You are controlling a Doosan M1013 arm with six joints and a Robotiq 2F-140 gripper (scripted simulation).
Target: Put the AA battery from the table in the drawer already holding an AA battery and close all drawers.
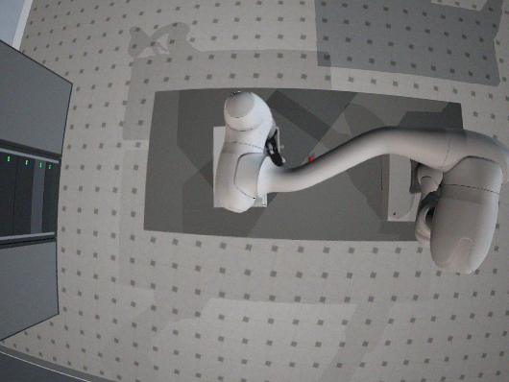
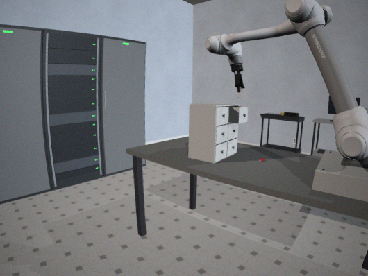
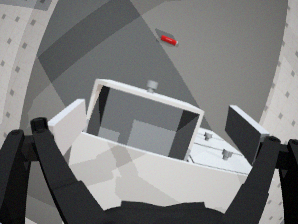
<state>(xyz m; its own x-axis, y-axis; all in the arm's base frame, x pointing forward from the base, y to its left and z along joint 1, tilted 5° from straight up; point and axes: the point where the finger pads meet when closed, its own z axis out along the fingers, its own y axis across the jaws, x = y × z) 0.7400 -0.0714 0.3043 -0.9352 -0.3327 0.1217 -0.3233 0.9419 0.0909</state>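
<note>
The small white chest (image 2: 213, 132) stands on the dark table, with two columns of drawers. Its top right drawer (image 2: 243, 114) is pulled partly out; the others are in. My gripper (image 2: 239, 91) hangs open and empty some way above that drawer, fingers pointing down. In the wrist view the open drawer (image 3: 143, 125) lies between my spread fingers, and I see only its bare grey floor. The AA battery, small and red (image 2: 261, 160), lies on the table in front of the chest, also in the wrist view (image 3: 168, 39) and from above (image 1: 310, 157).
The arm's pale base block (image 2: 341, 177) sits at the table's right end. Dark server cabinets (image 2: 69, 104) stand along the left wall. Small side tables (image 2: 282, 119) stand by the back wall. From above, my arm hides most of the chest.
</note>
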